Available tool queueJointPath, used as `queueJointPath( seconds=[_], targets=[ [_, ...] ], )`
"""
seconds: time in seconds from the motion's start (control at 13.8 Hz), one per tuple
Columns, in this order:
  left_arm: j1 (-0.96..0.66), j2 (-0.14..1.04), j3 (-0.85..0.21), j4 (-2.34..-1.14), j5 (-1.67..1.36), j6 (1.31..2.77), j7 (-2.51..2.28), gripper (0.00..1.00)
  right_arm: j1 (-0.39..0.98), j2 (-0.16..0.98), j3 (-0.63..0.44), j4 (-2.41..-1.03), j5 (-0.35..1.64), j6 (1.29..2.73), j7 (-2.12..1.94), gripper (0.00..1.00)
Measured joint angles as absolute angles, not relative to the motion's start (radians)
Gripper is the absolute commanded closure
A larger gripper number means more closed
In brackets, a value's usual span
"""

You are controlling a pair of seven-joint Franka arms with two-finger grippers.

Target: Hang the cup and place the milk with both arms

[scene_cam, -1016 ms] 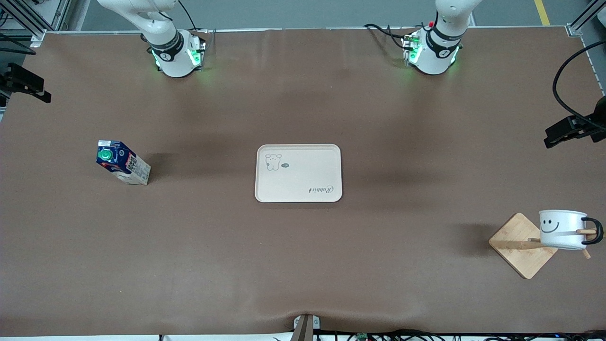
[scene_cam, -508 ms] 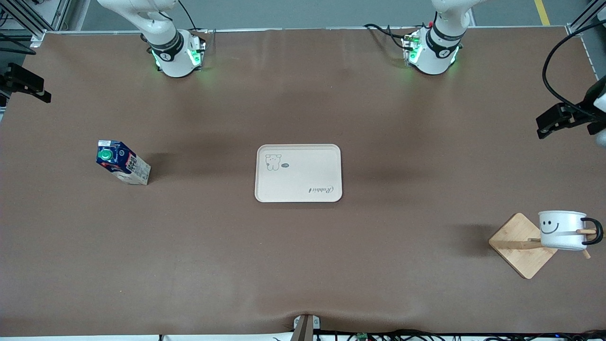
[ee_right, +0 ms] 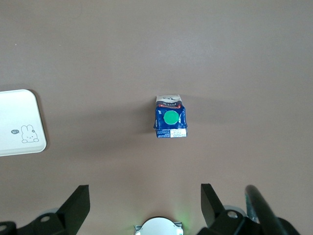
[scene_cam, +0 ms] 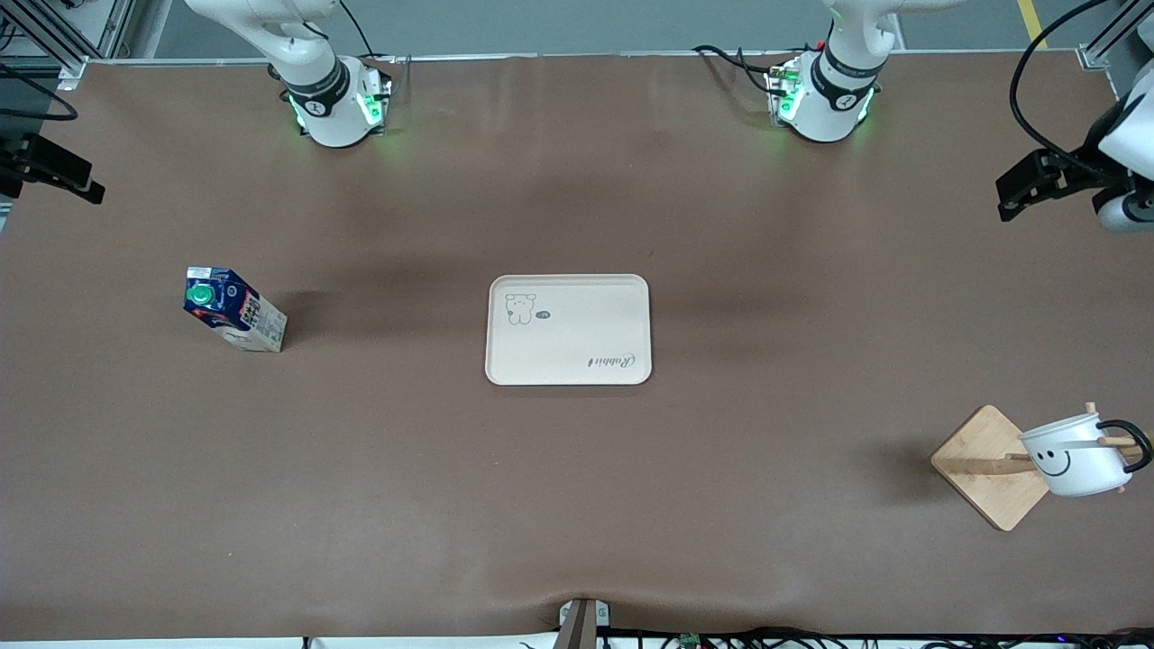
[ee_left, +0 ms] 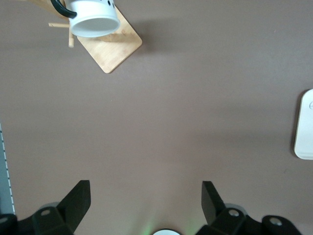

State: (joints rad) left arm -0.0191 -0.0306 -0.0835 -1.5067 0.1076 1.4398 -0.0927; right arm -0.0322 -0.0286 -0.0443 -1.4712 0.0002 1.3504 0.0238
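Observation:
The cup (scene_cam: pixel 1073 455) hangs tilted by its black handle on a peg of a wooden rack (scene_cam: pixel 987 469) near the left arm's end of the table; it also shows in the left wrist view (ee_left: pixel 93 17). The milk (scene_cam: pixel 234 311) stands on the table toward the right arm's end, its green cap visible in the right wrist view (ee_right: pixel 170 119). My left gripper (ee_left: pixel 145 188) is open and empty, high over the table's left-arm end, well apart from the cup. My right gripper (ee_right: pixel 145 191) is open and empty, high over the table, apart from the milk.
A cream tray (scene_cam: pixel 568 329) with a rabbit drawing lies at the table's middle, between milk and rack. The left arm's hand (scene_cam: pixel 1037 180) and the right arm's hand (scene_cam: pixel 54 167) show at the side edges of the front view. Cables run along the table's near edge.
The left arm's hand has drawn away from the rack toward its base. The cup, upright before, now hangs tilted on the peg. The milk has not moved.

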Motion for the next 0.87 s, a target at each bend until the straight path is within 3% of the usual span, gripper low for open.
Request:
queueJointPath(
  seconds=[0.29, 0.87],
  targets=[
    [-0.032, -0.078, -0.076, -1.583, 0.1, 1.487, -0.093, 0.0, -0.033, -0.029, -0.046, -1.471, 0.0, 1.352, 0.039, 0.0],
    [-0.032, -0.075, -0.073, -1.599, 0.029, 1.498, -0.126, 0.0, -0.062, -0.023, -0.054, -1.47, 0.022, 1.356, 0.039, 0.0]
  ],
)
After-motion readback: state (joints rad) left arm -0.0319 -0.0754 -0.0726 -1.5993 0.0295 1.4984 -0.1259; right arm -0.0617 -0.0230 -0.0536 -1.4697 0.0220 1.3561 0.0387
